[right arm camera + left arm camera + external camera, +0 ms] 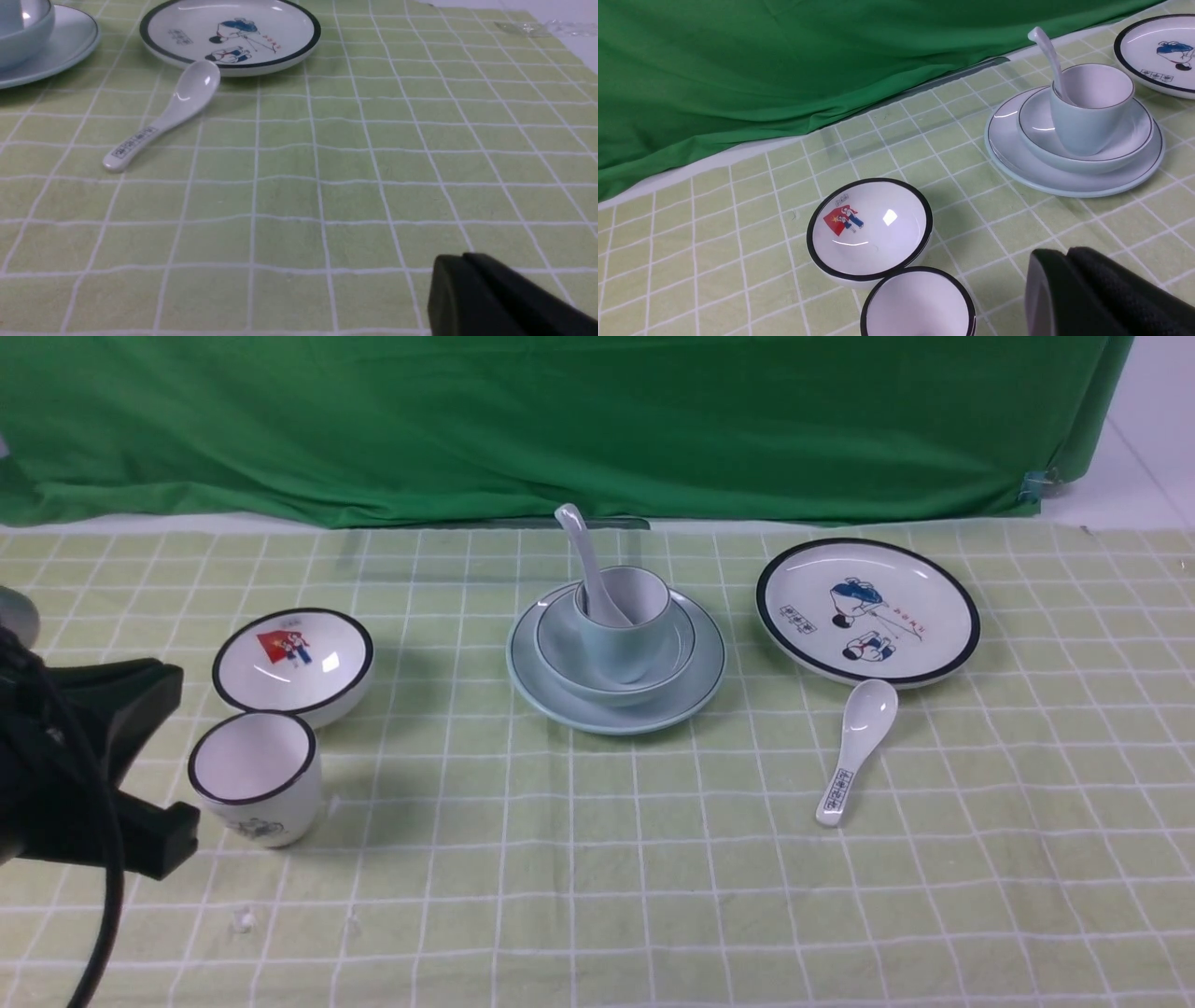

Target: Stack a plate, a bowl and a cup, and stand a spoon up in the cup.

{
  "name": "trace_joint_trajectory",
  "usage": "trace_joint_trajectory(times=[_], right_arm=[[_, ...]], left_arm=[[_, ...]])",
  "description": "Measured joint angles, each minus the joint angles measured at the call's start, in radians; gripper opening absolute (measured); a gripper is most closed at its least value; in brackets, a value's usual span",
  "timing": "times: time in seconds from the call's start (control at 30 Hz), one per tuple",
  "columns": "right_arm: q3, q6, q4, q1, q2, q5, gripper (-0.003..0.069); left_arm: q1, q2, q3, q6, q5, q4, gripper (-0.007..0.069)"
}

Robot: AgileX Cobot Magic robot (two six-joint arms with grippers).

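Observation:
The pale blue-green plate lies mid-table. The pale blue-green bowl sits on it, and the cup stands in the bowl. The plain spoon stands in the cup with its handle leaning up to the far left. The stack also shows in the left wrist view. My left gripper is shut and empty, high over the table's left beside a white cup. My right gripper is shut and empty over bare cloth, well clear of the stack and out of the front view.
A white black-rimmed bowl and a white black-rimmed cup stand at the left, close to my left arm. A cartoon-print plate and a printed-handle spoon lie at the right. A green curtain hangs behind.

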Motion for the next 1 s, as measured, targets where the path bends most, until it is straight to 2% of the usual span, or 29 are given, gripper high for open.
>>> trace_joint_trajectory(times=[0.27,0.37,0.47,0.53,0.57,0.6,0.63,0.67,0.7,0.77,0.83,0.9,1.0], right_arm=[[0.0,0.0,0.0,0.0,0.0,0.0,0.0044],[0.0,0.0,0.0,0.0,0.0,0.0,0.005],[0.0,0.0,0.0,0.0,0.002,0.002,0.0054],[0.0,0.0,0.0,0.0,0.003,0.003,0.0059],[0.0,0.0,0.0,0.0,0.003,0.003,0.0059],[0.0,0.0,0.0,-0.002,0.004,0.003,0.006],[0.0,0.0,0.0,-0.002,0.004,0.003,0.006],[0.0,0.0,0.0,-0.002,0.004,0.003,0.0062],[0.0,0.0,0.0,-0.002,0.004,0.004,0.0064],[0.0,0.0,0.0,-0.002,0.004,0.003,0.0069],[0.0,0.0,0.0,-0.002,0.004,0.003,0.0073],[0.0,0.0,0.0,-0.002,0.004,0.003,0.0077],[0.0,0.001,0.0,-0.002,0.004,0.003,0.0092]], left_arm=[[0.0,0.0,0.001,0.0,-0.002,0.0,-0.0031],[0.001,-0.031,0.039,0.0,-0.045,0.0,-0.0031],[0.011,-0.118,0.144,0.0,-0.172,0.0,-0.0031],[0.018,-0.2,0.247,0.0,-0.323,0.0,-0.0031],[0.02,-0.208,0.259,0.0,-0.339,0.0,-0.0031],[0.024,-0.271,0.373,0.0,-0.468,0.0,-0.0031],[0.025,-0.286,0.386,0.0,-0.498,0.001,-0.0031],[0.039,-0.353,0.488,0.014,-0.605,0.009,-0.0031],[0.052,-0.385,0.522,0.03,-0.626,0.019,-0.0031],[0.082,-0.465,0.549,0.021,-0.596,0.09,-0.0031],[0.102,-0.527,0.554,-0.043,-0.53,0.142,-0.0031],[0.105,-0.547,0.556,-0.062,-0.503,0.139,-0.0031],[0.113,-0.573,0.557,-0.114,-0.432,0.063,-0.0031]])
